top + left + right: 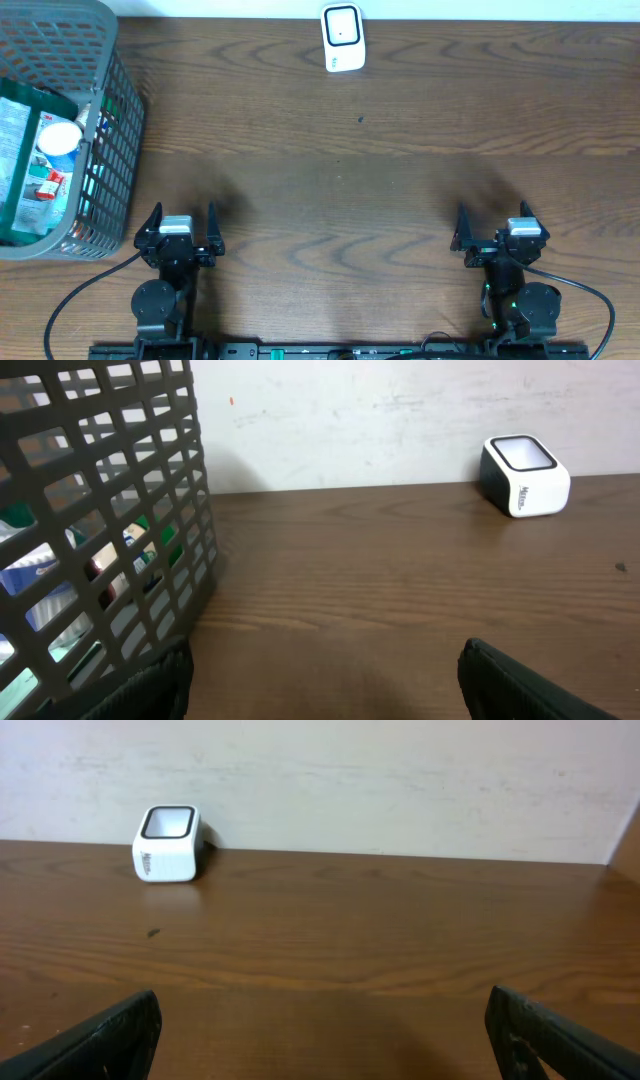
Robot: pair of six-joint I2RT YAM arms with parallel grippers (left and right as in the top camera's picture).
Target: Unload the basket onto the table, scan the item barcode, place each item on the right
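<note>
A white barcode scanner point(342, 38) with a dark window stands at the table's far edge; it also shows in the left wrist view as the scanner point(524, 476) and in the right wrist view as the scanner point(168, 844). A grey mesh basket point(110, 150) at the far left holds several packaged items point(40, 150), seen through the basket wall point(100, 540). My left gripper point(181, 222) hovers near the front edge, open and empty, just right of the basket. At the front right, my right gripper point(494, 224) is open with nothing between its fingers.
A dark wooden table point(340, 190) spans the view, with a pale wall point(400, 780) behind its far edge. Black cables point(70, 300) run from both arm bases along the front.
</note>
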